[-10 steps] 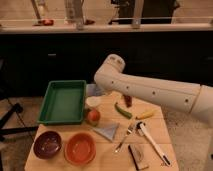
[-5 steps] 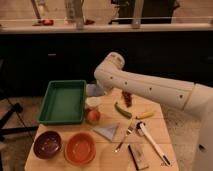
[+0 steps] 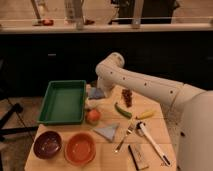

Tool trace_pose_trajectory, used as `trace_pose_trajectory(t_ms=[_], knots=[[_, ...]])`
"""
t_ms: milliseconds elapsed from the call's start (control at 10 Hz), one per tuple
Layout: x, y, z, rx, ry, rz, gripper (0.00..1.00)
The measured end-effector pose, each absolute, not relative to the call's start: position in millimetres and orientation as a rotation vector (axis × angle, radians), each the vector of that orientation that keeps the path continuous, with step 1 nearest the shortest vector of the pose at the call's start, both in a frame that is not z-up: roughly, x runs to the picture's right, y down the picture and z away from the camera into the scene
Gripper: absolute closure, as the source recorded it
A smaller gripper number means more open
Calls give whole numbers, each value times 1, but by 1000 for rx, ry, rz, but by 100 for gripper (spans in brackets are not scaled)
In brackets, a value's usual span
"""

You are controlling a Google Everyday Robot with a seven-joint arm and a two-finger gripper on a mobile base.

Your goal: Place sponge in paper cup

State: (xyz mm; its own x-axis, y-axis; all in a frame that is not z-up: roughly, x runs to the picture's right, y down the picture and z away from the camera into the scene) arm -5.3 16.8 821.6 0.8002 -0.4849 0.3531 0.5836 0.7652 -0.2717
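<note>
Dark cabinets and a long counter fill the back of the room, and in front of them sits your wooden tabletop, crowded with odds and ends. The white robot arm reaches in from the right and bends down toward the right edge of the green rectangular plastic tray. Its pincer is there at the arm's tip, tucked under the wrist. The small flat blue-grey sponge shows right at that tip, and whether the pincer is clamped on it or spread you cannot tell from here. Just below sits the short white paper cup, partly hidden, with a round orange fruit touching or nearly touching its near side. Nearer you lie the pale blue folded triangular cloth, the dark purple bowl and the orange bowl, all apart from the action. That sponge should be light and soft, so it will squash and may spring or catch on the rim. Hold it across its short flat sides and centre it over the cup mouth. The cup looks light too, so a nudge could tip it.
</note>
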Motion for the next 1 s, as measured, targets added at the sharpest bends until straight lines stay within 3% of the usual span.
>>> trace_pose_trajectory(t_ms=[500,1000], knots=[[-36,25,844,-435,-344,-620,100],[-39,33,844,-470,-359,-636,100]])
